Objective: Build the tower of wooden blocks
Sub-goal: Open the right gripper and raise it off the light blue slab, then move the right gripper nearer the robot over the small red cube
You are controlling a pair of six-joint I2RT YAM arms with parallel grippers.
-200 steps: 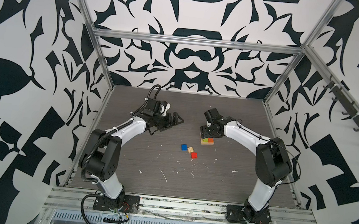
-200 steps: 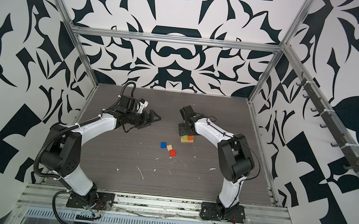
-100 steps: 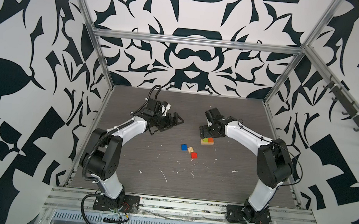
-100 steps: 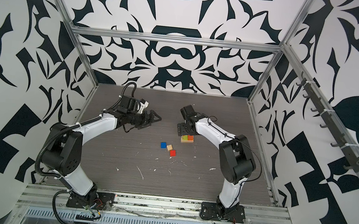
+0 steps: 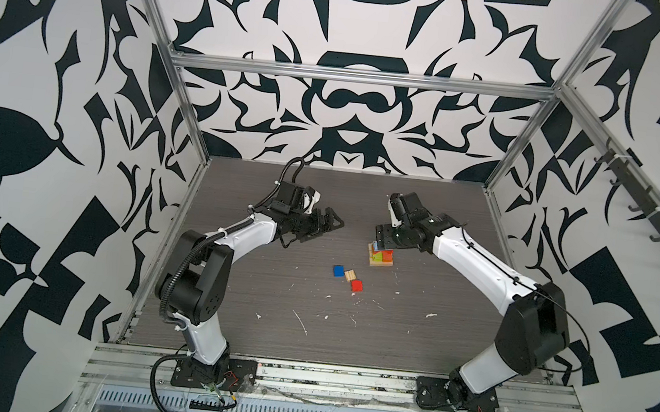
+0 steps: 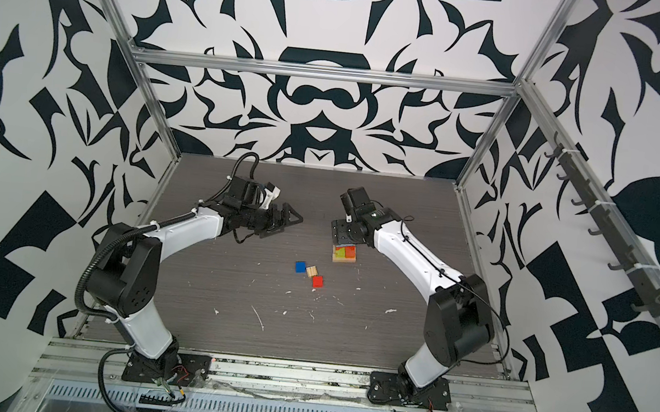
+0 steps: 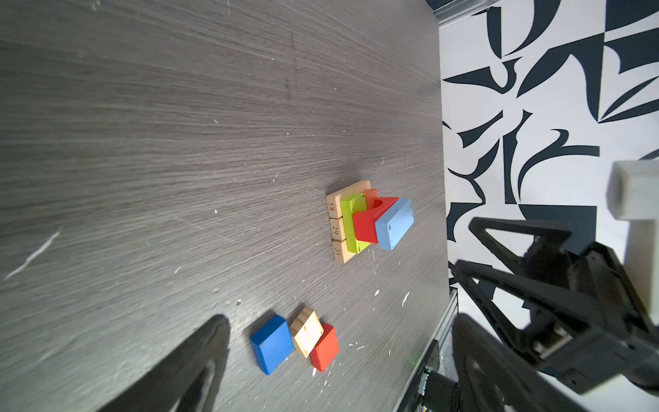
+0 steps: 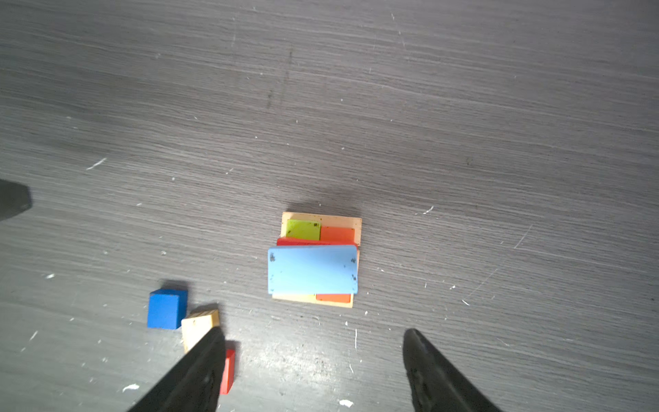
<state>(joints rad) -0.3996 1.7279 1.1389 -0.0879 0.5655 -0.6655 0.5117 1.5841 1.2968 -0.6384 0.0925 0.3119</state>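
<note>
The wood block tower (image 5: pixel 381 258) stands right of the table's middle: tan planks at the base, lime green and orange blocks on them, a red block, and a light blue plank (image 8: pixel 312 269) on top. My right gripper (image 8: pixel 312 335) hovers open straight above it, apart from the plank, with nothing between its fingers; in the left wrist view the right gripper (image 7: pixel 461 244) shows clear of the tower (image 7: pixel 367 221). My left gripper (image 5: pixel 338 224) hangs open and empty left of the tower. A blue cube (image 5: pixel 338 271), a tan cube (image 5: pixel 350 275) and a red cube (image 5: pixel 357 286) lie loose nearer the front.
The dark wood-grain table (image 5: pixel 269 292) carries white scuffs and flecks. Patterned walls and aluminium frame posts (image 5: pixel 188 108) close it in at the back and both sides. The arm bases (image 5: pixel 198 368) stand on the front rail.
The right gripper has risen higher above the tower. The left arm and the loose cubes have not moved.
</note>
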